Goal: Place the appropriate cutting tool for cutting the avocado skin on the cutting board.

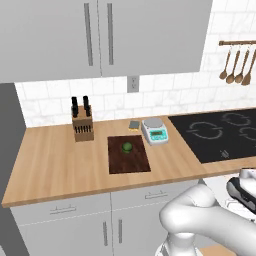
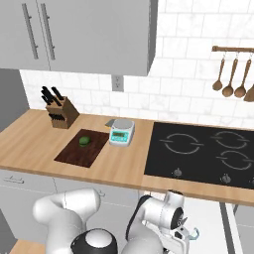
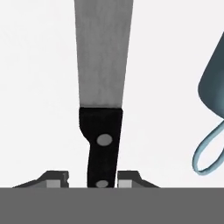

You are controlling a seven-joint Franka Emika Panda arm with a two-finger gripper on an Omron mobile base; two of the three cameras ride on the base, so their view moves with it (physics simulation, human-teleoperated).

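Hand view: gripper (image 3: 103, 183) open around a knife (image 3: 103, 87), black riveted handle between the two finger tips (image 3: 54, 178), grey blade running straight up away from the hand. A pale blue-grey object w/ a thin loop (image 3: 210, 127) sits at the right edge of that view; can't tell what it is, prob. the same teal bit seen by the gripper in the right base view.

Right base view: gripper (image 2: 182, 229) hangs low, below the counter front edge, well apart from the cutting board (image 2: 82, 147).

Cutting board (image 1: 128, 154) lies flat on the light wood countertop (image 1: 60, 165), between the knife block (image 1: 82, 123) and the kitchen scale (image 1: 154, 131). Avocado (image 1: 127, 147) rests on the board, toward its back half; same in right base view, avocado (image 2: 84, 141) on the board.

Black stovetop (image 1: 220, 132) to the right of the scale. Wooden spoons (image 1: 238, 62) hang on a rail on the tiled wall above it.
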